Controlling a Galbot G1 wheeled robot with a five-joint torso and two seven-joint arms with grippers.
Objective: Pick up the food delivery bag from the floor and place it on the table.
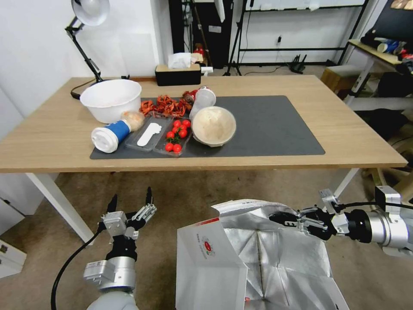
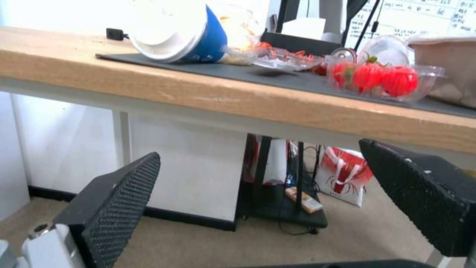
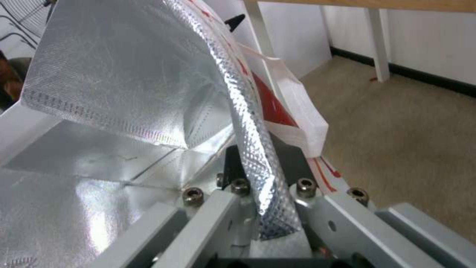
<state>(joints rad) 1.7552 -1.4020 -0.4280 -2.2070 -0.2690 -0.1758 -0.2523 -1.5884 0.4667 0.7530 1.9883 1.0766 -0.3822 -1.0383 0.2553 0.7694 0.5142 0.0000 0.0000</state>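
**Right gripper pinches the bag's rim**

The bag (image 1: pixel 258 262) stands open below the table (image 1: pixel 51 137) edge; the right gripper (image 1: pixel 286 219) clamps the foil rim (image 3: pixel 258 156) between its fingers; the bag's base is cut off, so contact with the floor (image 1: pixel 180 193) is unclear; the left gripper (image 1: pixel 131 204) hovers beside it, fingers wide.

The table (image 1: pixel 56 133), light wood on white legs, carries a dark grey mat (image 1: pixel 266 125). Behind the mat sit a black tissue box (image 1: pixel 177 75) and a desk lamp's base (image 1: pixel 81 91). Below, the carpeted floor (image 1: pixel 180 193) spreads brownish-grey.
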